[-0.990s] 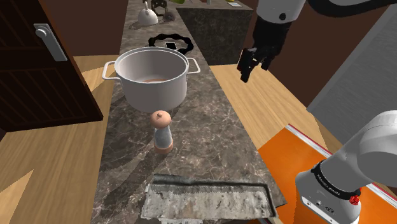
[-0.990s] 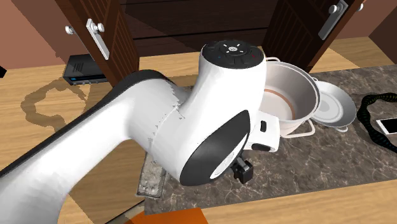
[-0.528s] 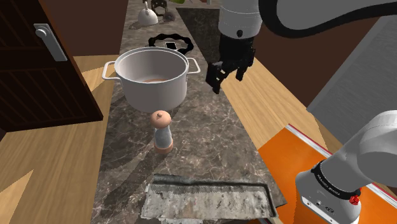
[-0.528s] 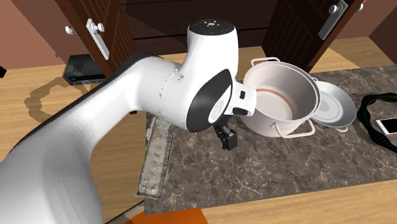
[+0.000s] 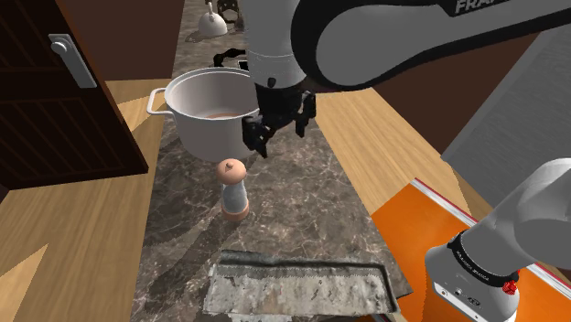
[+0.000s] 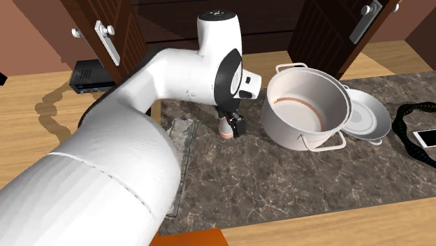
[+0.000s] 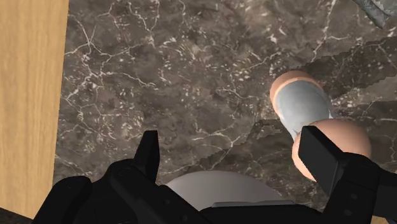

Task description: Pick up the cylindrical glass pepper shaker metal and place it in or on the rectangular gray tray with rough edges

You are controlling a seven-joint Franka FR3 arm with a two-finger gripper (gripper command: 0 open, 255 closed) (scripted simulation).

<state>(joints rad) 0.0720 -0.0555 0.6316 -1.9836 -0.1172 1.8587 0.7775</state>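
Note:
The pepper shaker (image 5: 234, 189) stands upright on the dark marble counter, a grey cylinder with a peach base and rounded peach top. My gripper (image 5: 263, 137) hangs open just above it and slightly toward the shoulder view's right, in front of the pot. Along the hand, the shaker (image 7: 304, 109) lies beside the right finger (image 7: 322, 156), outside the gap, and nothing sits between the fingers. The grey rough-edged tray (image 5: 297, 287) lies at the counter's near end, past the shaker. From the second exterior view the gripper (image 6: 232, 127) partly covers the shaker (image 6: 225, 131).
A large white pot (image 5: 212, 108) stands just behind the shaker, its lid (image 6: 367, 117) beyond it. A black cable (image 6: 411, 119) and a phone (image 6: 427, 138) lie farther along. Wooden floor flanks the narrow counter (image 5: 302, 197). Dark cabinet doors (image 5: 55, 82) stand at the shoulder view's left.
The arm has swung from the shoulder view's right to over the counter and come lower, bringing the open gripper to just above the shaker. The shaker has not moved.

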